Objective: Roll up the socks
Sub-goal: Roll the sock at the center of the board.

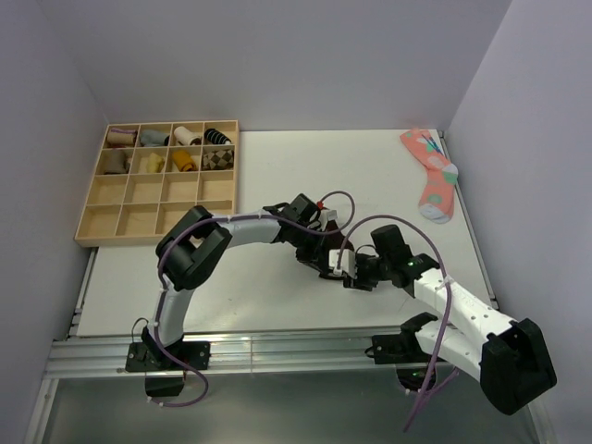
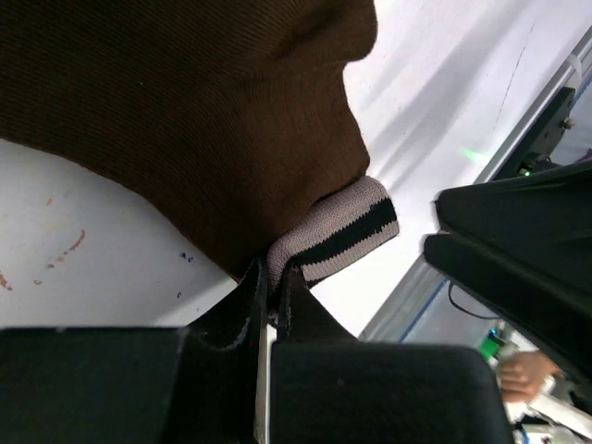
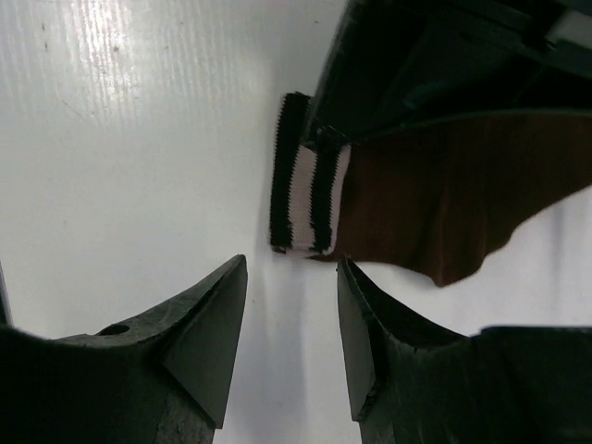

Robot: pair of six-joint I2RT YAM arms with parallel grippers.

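Surface (image 1: pixel 277 166): white, smooth, glossy, with a few faint scuffs. Slick enough that the whole sock could slide instead of rolling when pushed.

Brown sock (image 2: pixel 185 120) lies on the surface in the middle, between the two arms and mostly hidden under them in the top view. It's a soft, fine-ribbed, dark knit, limp and partly lifted into a drape.
- Risk: the floppy body may bunch or fold crooked, giving a loose, lopsided roll.
- Risk: the stretchy knit may pull out long rather than turn over.

Striped cuff (image 3: pixel 305 199): thicker rib, pale grey and black bands, short rectangular end, lifted off the surface.
- Risk: it sits very near both claws, so they could collide.

Left claw (image 2: pixel 273 273): fingers together, pinching a thin edge of the sock right beside the cuff.
- Risk: the bite looks small, so the fabric could slip out under a tug.

Right claw (image 3: pixel 291 264): fingers apart, nothing between them, hovering just short of the cuff.
- Risk: closing too shallow may miss the cuff or scrape the surface.

Wooden tray (image 1: pixel 141 220), sock bundles (image 1: pixel 171 148) and pink sock (image 1: pixel 435 176) are well apart from the action.
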